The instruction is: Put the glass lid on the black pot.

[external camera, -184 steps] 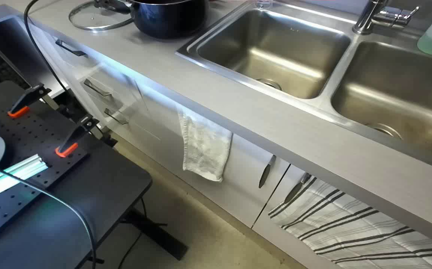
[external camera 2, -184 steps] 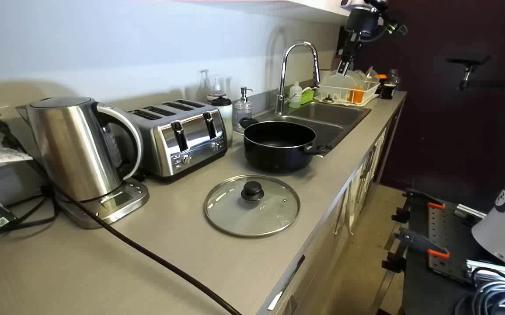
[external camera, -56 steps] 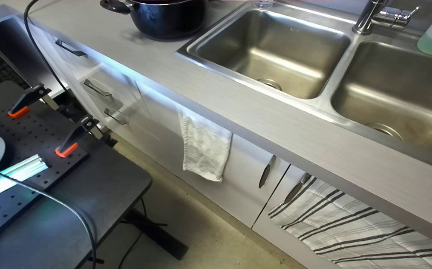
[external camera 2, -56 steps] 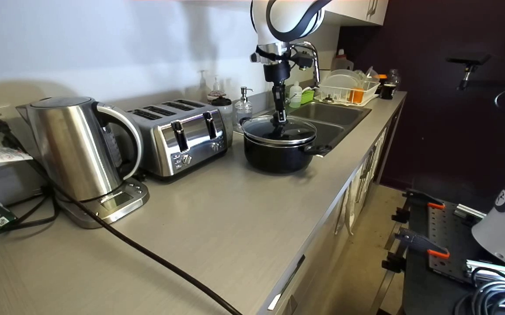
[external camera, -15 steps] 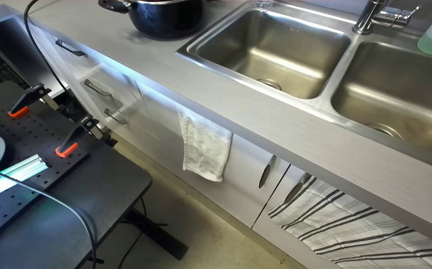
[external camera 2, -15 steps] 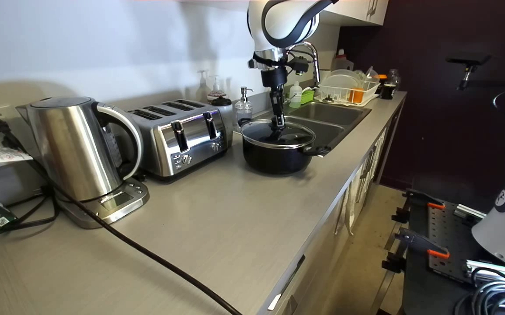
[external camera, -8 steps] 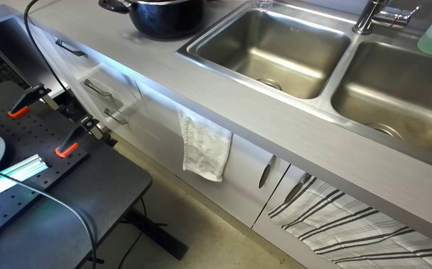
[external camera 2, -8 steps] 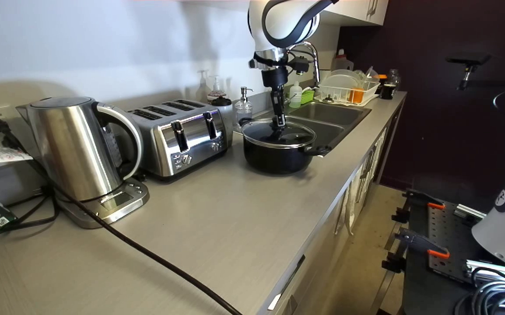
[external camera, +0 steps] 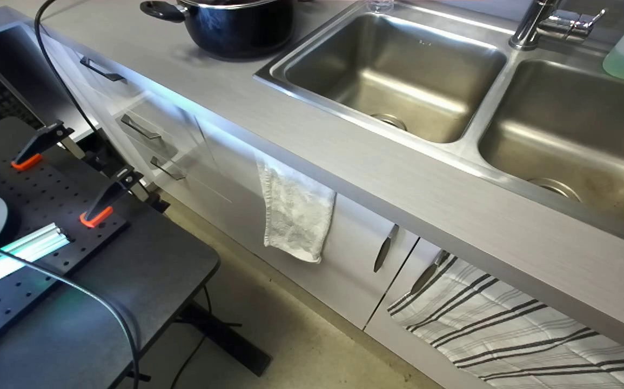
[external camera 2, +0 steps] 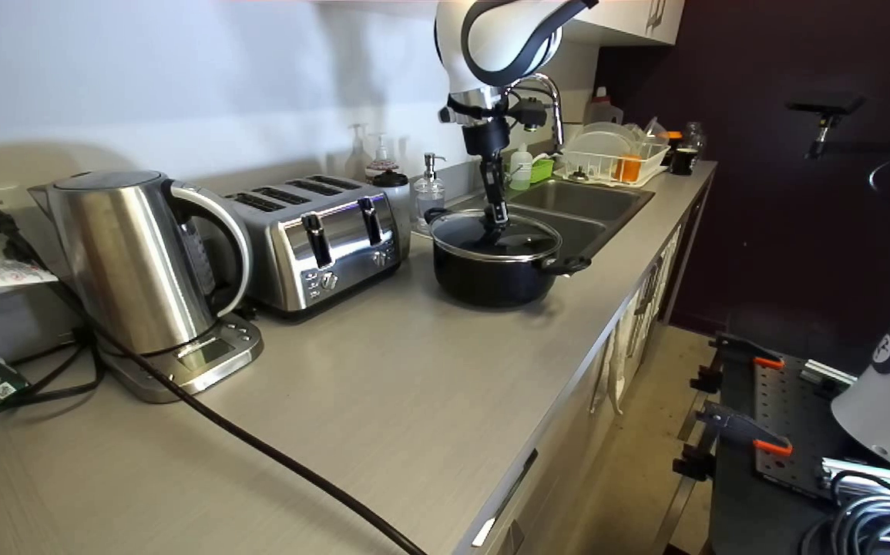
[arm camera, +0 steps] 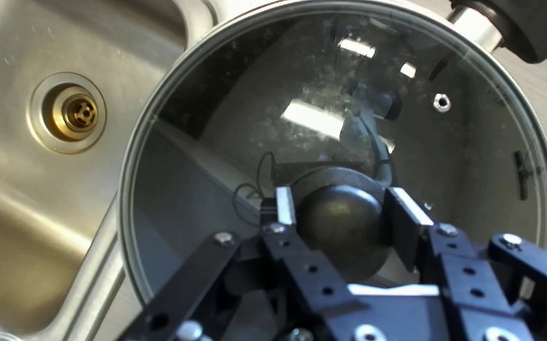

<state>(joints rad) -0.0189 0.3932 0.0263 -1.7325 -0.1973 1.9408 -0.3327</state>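
Lid sits on pot, looks level, probably seated. Gripper pinches knob between both fingers. For clean release: confirm even seating all round, ease fingers apart evenly, then rise straight up without dragging lid sideways.

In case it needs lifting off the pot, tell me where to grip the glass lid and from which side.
Grip the dark knob, coming from straight above and squeezing opposite sides; that seems safest. The glass lid lies flat on the pot, and its rounded knob stands up at the centre, likely the easiest part to pinch.
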